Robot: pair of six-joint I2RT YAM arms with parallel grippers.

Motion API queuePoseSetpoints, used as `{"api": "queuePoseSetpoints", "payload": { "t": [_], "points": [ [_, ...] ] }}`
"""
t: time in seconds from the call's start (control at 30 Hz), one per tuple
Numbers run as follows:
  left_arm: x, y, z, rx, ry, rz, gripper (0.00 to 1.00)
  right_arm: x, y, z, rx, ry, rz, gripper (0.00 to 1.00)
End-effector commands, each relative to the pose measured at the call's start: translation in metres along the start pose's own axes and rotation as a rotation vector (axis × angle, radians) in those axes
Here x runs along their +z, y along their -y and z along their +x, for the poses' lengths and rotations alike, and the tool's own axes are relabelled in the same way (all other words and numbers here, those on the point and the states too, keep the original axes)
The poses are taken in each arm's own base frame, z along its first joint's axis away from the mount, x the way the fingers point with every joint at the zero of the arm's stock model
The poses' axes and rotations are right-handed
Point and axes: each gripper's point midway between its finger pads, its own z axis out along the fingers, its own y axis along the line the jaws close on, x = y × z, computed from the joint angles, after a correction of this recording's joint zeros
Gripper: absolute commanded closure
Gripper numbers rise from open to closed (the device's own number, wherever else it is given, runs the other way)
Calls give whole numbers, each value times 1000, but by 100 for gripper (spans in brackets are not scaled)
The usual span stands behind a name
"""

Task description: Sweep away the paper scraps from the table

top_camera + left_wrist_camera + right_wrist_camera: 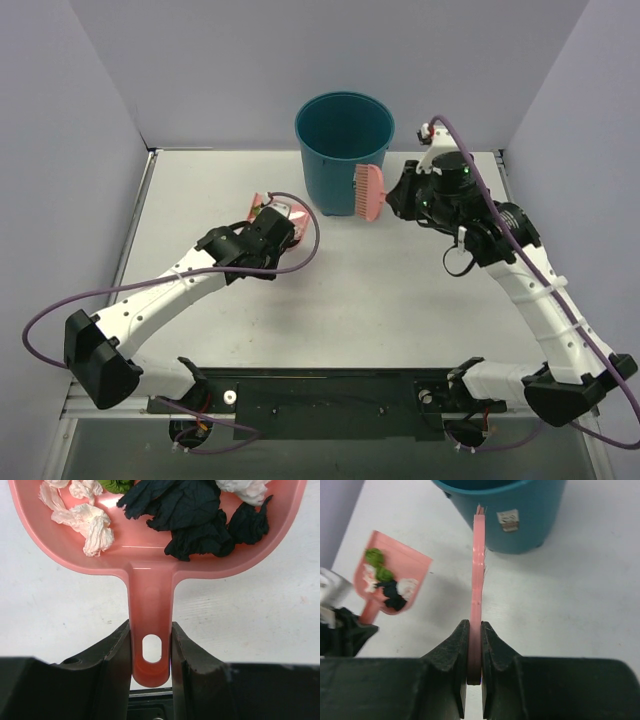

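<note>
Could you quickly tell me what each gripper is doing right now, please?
Left gripper: closed on the dustpan handle.
Right gripper: closed on the brush.

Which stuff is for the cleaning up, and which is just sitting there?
For the job: paper scraps, pink dustpan, pink brush, table, probably the teal bin.
Just there: purple cables, grey walls.

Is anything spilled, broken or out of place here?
Nothing stands out. The scraps lie inside the dustpan, held by the left gripper; the right gripper holds the brush beside the bin, which stands upright.
</note>
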Motion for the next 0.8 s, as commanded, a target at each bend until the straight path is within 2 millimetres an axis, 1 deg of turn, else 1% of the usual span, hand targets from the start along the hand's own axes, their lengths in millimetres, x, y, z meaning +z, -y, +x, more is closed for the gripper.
{"api": "queuePoseSetpoints", "payload": {
  "t": [0.0, 0.03, 0.07, 0.1, 0.13, 0.17, 0.2, 0.23, 0.27, 0.3, 0.33, 0.37, 0.4, 0.43, 0.47, 0.5, 0.53, 0.57, 0.6, 0.63, 0.67, 0.7, 0.77],
  "points": [
    [-26, -6, -42, 9, 78, 4, 100, -21, 55, 30, 25, -14, 199, 100],
    [-29, -6, -53, 5, 95, 2, 100, -24, 60, 34, 27, -18, 213, 100],
    [-32, -7, -59, 13, 100, -7, 100, -29, 69, 43, 36, -24, 235, 100],
    [-36, -7, -73, 6, 125, -11, 100, -32, 73, 46, 40, -22, 243, 100],
    [-44, -7, -86, 10, 155, -6, 100, -33, 77, 55, 34, -33, 251, 100],
    [-41, -6, -94, 12, 159, -13, 100, -34, 84, 64, 30, -53, 272, 100],
    [-49, -8, -107, 9, 188, -14, 100, -38, 87, 67, 29, -56, 281, 100],
    [-45, -5, -113, 29, 182, -19, 100, -37, 92, 75, 30, -73, 294, 100],
    [-54, -8, -130, 14, 222, -21, 100, -38, 95, 78, 30, -80, 300, 100],
    [-49, -7, -134, 36, 213, -36, 100, -38, 98, 85, 32, -93, 307, 100],
    [-49, -5, -148, 32, 231, -42, 100, -39, 99, 89, 35, -101, 310, 100],
    [-49, -6, -154, 49, 237, -55, 100, -37, 99, 95, 36, -115, 304, 100],
    [-49, -4, -168, 45, 255, -58, 100, -37, 100, 99, 39, -122, 303, 100],
    [-52, -9, -176, 58, 268, -85, 100, -36, 102, 108, 40, -141, 308, 100],
    [-51, -8, -188, 59, 283, -98, 100, -36, 103, 111, 40, -146, 308, 100],
    [-52, -11, -196, 72, 294, -119, 100, -35, 105, 118, 39, -163, 312, 100],
    [-49, -12, -209, 68, 308, -134, 100, -35, 106, 121, 41, -165, 316, 100],
    [-51, -15, -217, 75, 325, -146, 100, -35, 107, 126, 44, -175, 317, 100],
    [-49, -17, -232, 65, 345, -156, 100, -35, 107, 129, 46, -182, 316, 100],
    [-49, -19, -238, 80, 351, -176, 100, -34, 107, 134, 52, -192, 313, 100],
    [-46, -19, -251, 74, 373, -190, 100, -34, 107, 137, 51, -199, 311, 100],
    [-46, -22, -256, 95, 381, -215, 100, -35, 107, 139, 54, -200, 310, 100],
    [-43, -27, -275, 120, 416, -275, 100, -36, 110, 144, 53, -207, 320, 100]
  ]
}}
